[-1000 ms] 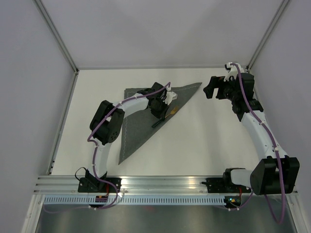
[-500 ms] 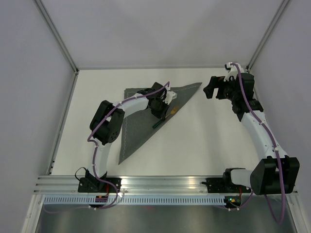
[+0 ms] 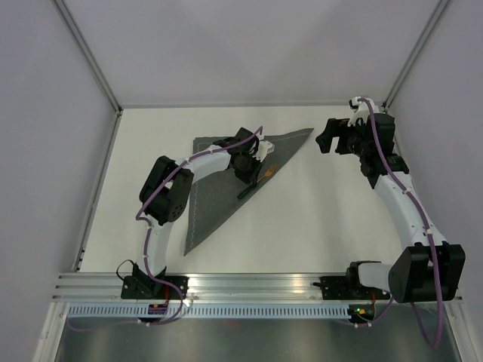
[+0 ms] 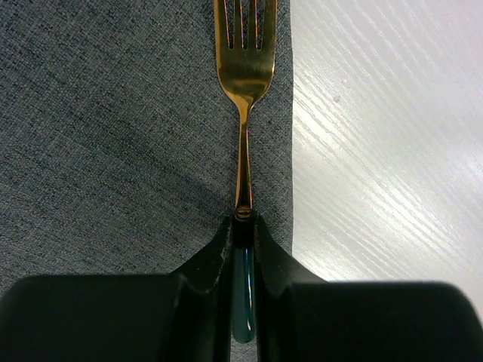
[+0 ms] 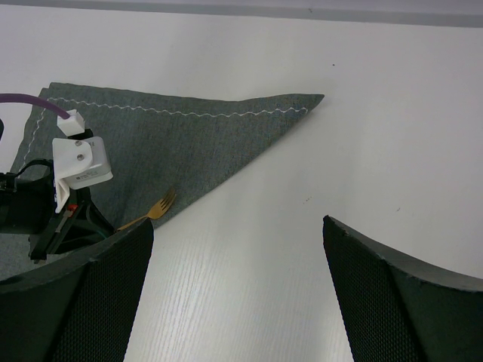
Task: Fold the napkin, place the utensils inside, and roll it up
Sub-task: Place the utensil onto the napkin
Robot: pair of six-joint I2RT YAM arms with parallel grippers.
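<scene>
Placement looks like the step in hand. Your left pincer [image 4: 243, 234] is clamped on the green handle of the gold fork [image 4: 245, 72]. The fork runs along the folded edge of the napkin [image 3: 207, 204], tines pointing away from the wrist. The napkin lies folded into a triangle on the left-centre of the bench [image 3: 317, 219], its long fold slanting from the far right tip down to the near left corner.

To do this well, settle the fork flat before you let go (I cannot tell from the wrist view whether it rests on the cloth or hangs just above it). It sits very close to the fold, with only a narrow strip of cloth between it and bare bench, so nudge it a little inward and hold it parallel to the edge. Part the jaws only slightly, then lift straight up so that you do not drag the fabric. I see no other utensil in any view.

Your left arm bends out to the left at the elbow, and its forearm sweeps across the napkin with the wrist tipped downward. Your right arm stretches up the right side, wrist high near the far corner. The right pincer [image 5: 238, 226] is spread wide and empty, facing the napkin's tip over bare bench.
</scene>
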